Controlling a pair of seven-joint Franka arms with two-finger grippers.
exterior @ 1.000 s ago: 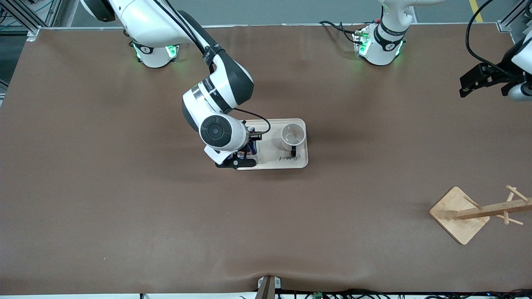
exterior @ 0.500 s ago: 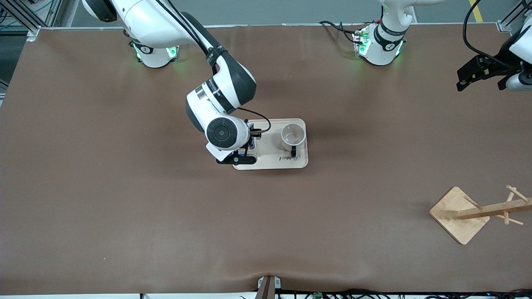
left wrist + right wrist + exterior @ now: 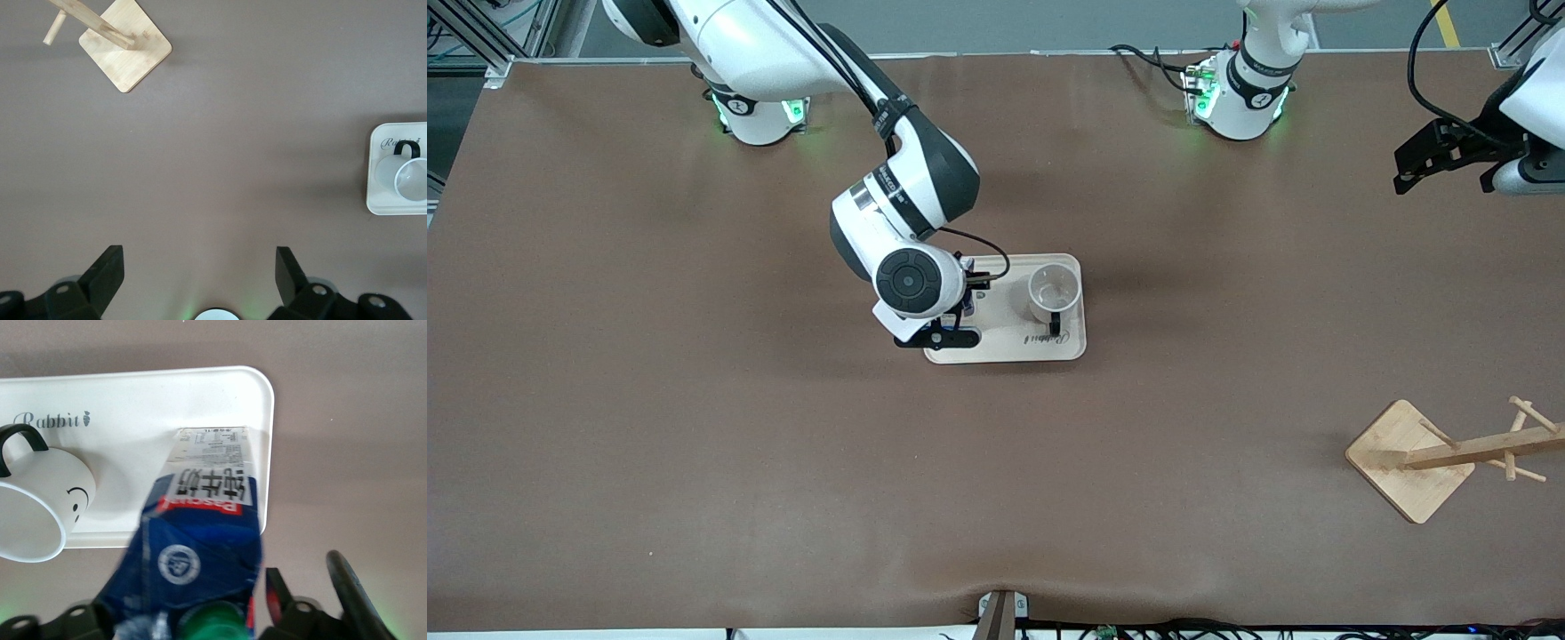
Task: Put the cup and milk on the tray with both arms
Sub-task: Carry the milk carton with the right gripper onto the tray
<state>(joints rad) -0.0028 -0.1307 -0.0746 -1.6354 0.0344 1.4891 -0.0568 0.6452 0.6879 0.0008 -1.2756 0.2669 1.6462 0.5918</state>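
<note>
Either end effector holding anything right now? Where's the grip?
Nothing held. Right end effector open around the milk on the tray; left end effector open, empty.

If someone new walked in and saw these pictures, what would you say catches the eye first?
Most striking is the right hand low over the flat cream rectangular tray mid-table, the dark-blue milk carton with a green cap standing on the tray between its fingers. Beside it on the tray sits the white smiley-face enamel mug. The left hand waits, open, at its own end of the table.
</note>
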